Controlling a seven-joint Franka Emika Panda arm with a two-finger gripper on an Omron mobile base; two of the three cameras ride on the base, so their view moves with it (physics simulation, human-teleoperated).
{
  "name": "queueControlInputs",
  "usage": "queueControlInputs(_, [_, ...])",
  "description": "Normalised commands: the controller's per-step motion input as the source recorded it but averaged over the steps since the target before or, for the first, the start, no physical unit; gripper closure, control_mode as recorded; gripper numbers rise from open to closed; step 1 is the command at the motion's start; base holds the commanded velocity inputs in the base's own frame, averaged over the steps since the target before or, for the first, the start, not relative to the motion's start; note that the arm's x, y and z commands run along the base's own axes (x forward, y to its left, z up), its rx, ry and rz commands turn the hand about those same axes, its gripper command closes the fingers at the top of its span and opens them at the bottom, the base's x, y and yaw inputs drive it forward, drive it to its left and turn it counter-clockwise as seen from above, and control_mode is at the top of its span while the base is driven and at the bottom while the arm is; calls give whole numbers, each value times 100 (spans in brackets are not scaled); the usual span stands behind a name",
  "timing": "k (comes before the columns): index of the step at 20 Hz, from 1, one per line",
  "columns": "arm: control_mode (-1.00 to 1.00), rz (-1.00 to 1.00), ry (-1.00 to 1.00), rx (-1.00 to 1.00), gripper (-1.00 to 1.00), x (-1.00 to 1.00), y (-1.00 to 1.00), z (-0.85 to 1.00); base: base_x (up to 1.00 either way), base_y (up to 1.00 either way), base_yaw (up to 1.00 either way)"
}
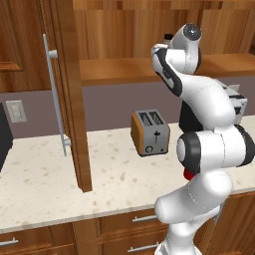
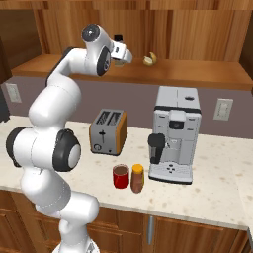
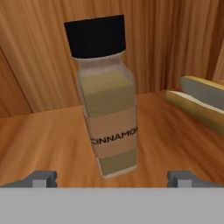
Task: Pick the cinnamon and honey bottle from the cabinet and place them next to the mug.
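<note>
End effector (image 3: 112, 178) at the cabinet (image 2: 197, 29) shelf
Fingers spread apart — empty — facing the upright cinnamon (image 3: 107, 100); honey bottle (image 2: 137, 178) beside mug (image 2: 120, 176) on tabletop (image 2: 217, 188).

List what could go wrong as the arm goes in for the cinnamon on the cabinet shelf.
1. The cinnamon is tall and slim; with the open gripper short of it, a fingertip nudge could tip it.
2. A yellow item lies close beside it on the shelf and could be bumped or knocked away.
3. At the mug, the honey bottle already stands close, leaving little room.
</note>
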Motion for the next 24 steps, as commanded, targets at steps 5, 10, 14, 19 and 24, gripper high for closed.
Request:
queueControlInputs(5, [-100,0,0,0,-100,14,-4,0,0,0,0])
queueControlInputs(10, [-100,0,0,0,-100,16,-3,0,0,0,0])
queueControlInputs(14, [-100,0,0,0,-100,11,0,0,0,0,0])
queueControlInputs(19, [-100,0,0,0,-100,7,0,0,0,0,0])
queueControlInputs(24, [-100,0,0,0,-100,11,0,0,0,0,0])
